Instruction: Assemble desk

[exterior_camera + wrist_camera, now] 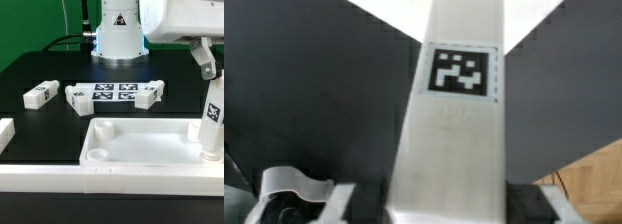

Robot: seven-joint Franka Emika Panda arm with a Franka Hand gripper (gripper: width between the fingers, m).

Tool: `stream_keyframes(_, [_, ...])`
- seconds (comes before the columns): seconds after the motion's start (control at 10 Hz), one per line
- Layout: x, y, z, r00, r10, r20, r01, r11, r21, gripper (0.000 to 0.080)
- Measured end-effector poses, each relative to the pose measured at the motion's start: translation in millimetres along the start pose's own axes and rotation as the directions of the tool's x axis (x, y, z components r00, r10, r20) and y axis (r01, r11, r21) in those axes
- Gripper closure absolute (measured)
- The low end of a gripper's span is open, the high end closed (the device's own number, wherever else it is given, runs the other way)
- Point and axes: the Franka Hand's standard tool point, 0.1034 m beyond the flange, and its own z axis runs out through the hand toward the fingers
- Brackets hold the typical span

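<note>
black table, leg upright in fingers, seemingly at tray corner

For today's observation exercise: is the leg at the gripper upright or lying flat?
Upright: the leg stands on end at the desk top's corner, the gripper holding its upper end.
</note>
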Motion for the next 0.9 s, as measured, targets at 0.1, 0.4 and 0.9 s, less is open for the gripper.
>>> stream_keyframes(0.1, [-0.7, 2.8, -0.4, 1.000, 0.003, 0.000, -0.003, 1.000, -0.002, 0.0501])
stream_keyframes(0.4, [-0.7, 4.4, -0.8, 1.000, 0.004, 0.000, -0.004, 1.000, -0.004, 0.0501])
stream_keyframes(0.9, [0.9, -1.3, -0.2, 1.000, -0.001, 0.000, 0.001, 1.000, 0.001, 0.0501])
